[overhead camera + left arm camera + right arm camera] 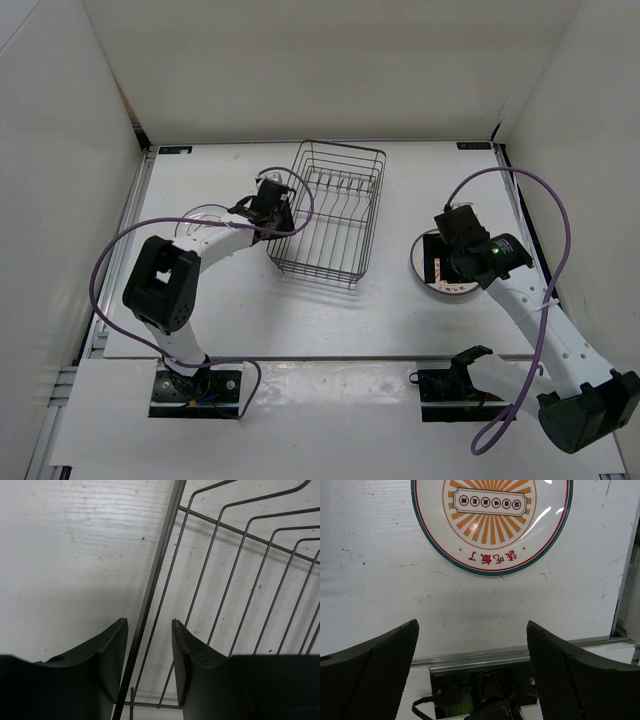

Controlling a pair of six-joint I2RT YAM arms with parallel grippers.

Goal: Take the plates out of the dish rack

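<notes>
The dish rack (330, 225) stands mid-table and looks empty. A sunburst plate (492, 525) lies flat on the table (300, 310) to its right, and a pale plate (200, 216) lies to its left, partly under the left arm. The left gripper (150, 625) straddles the rack's left rim wire (161, 555), jaws partly closed, wire already gripped. Best to keep the wire between the pads, so the rack doesn't skid. The right gripper (472, 624) hangs wide open and empty, just near of the sunburst plate
</notes>
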